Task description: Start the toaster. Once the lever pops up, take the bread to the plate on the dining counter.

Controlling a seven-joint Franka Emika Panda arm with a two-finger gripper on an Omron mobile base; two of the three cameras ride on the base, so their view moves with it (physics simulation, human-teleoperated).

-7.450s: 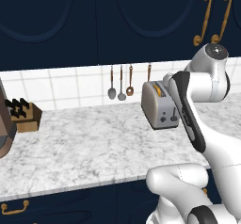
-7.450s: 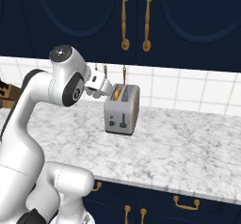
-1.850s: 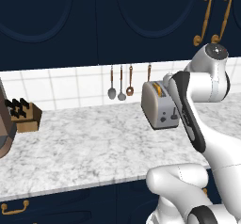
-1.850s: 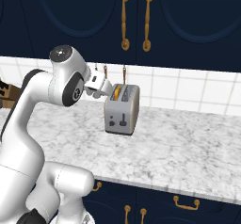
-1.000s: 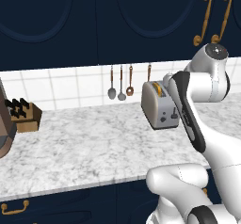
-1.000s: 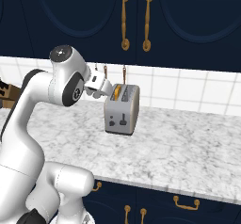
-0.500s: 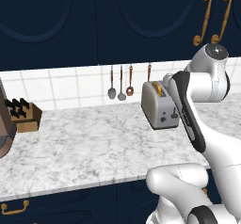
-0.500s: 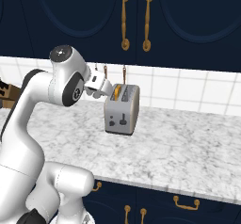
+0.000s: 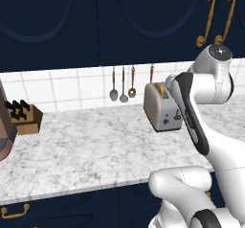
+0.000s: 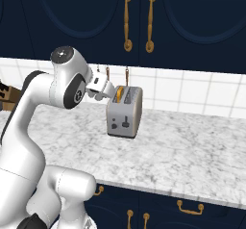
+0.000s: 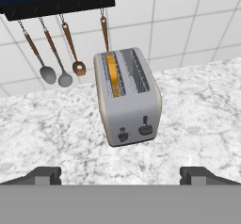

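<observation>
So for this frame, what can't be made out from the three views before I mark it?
- The bread: seen as an orange strip in one toaster slot in the hand view; its lower part is hidden inside.
- Toaster's far side: in the left base view the arm covers it.
- Gripper: only its two tips show in the hand view, jaws wide apart; in the right base view the hand sits left of the toaster.
- Hanging utensils: too small to identify in the left base view.
</observation>
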